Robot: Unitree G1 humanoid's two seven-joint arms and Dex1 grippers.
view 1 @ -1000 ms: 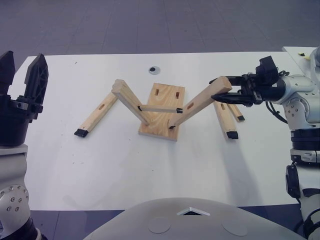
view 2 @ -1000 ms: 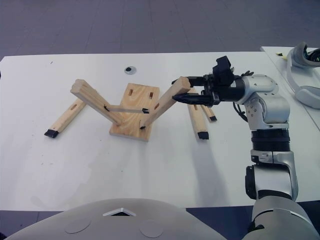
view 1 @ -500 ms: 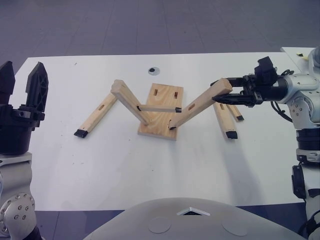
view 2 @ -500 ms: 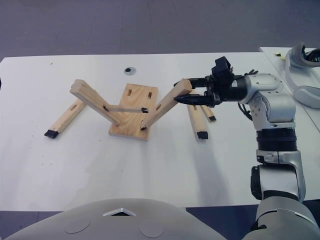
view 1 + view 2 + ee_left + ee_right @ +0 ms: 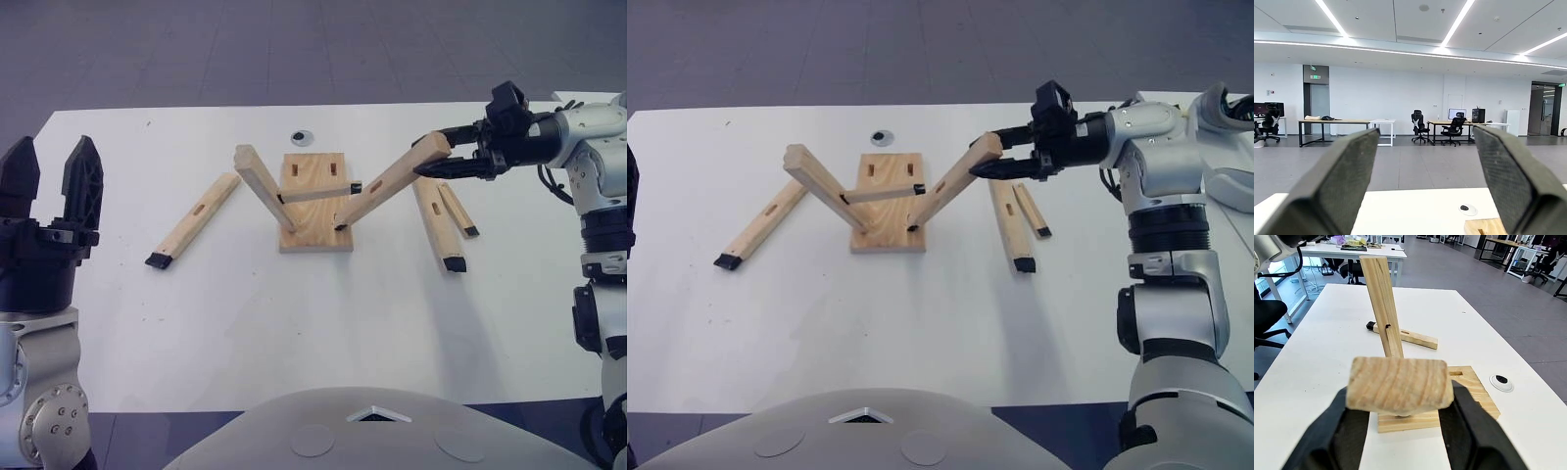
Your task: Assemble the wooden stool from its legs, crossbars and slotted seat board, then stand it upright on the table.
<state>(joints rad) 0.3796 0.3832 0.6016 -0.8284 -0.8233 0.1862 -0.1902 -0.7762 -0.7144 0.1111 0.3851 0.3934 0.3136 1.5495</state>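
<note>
The slotted seat board [image 5: 315,227] lies flat at the table's middle. Over it stand two tilted legs, the left leg [image 5: 263,186] and the right leg [image 5: 392,182], with a crossbar [image 5: 315,193] fixed to the left leg only. My right gripper [image 5: 431,155] is shut on the right leg's raised top end [image 5: 1399,384], one finger [image 5: 1347,431] on each side of it. A loose leg [image 5: 194,219] lies to the left. Another loose leg [image 5: 435,222] and a shorter piece [image 5: 457,209] lie to the right. My left gripper [image 5: 49,186] hangs open and empty over the table's left edge, fingers [image 5: 1342,181] spread wide.
A small round grommet [image 5: 301,137] sits in the white table [image 5: 294,323] behind the seat board. A second table at the far right carries a white headset [image 5: 1225,117]. Bare tabletop stretches along the front.
My right gripper has moved away from me with the leg end. The tilted legs came with it, and the seat board has turned square to the table. The left gripper stays open.
</note>
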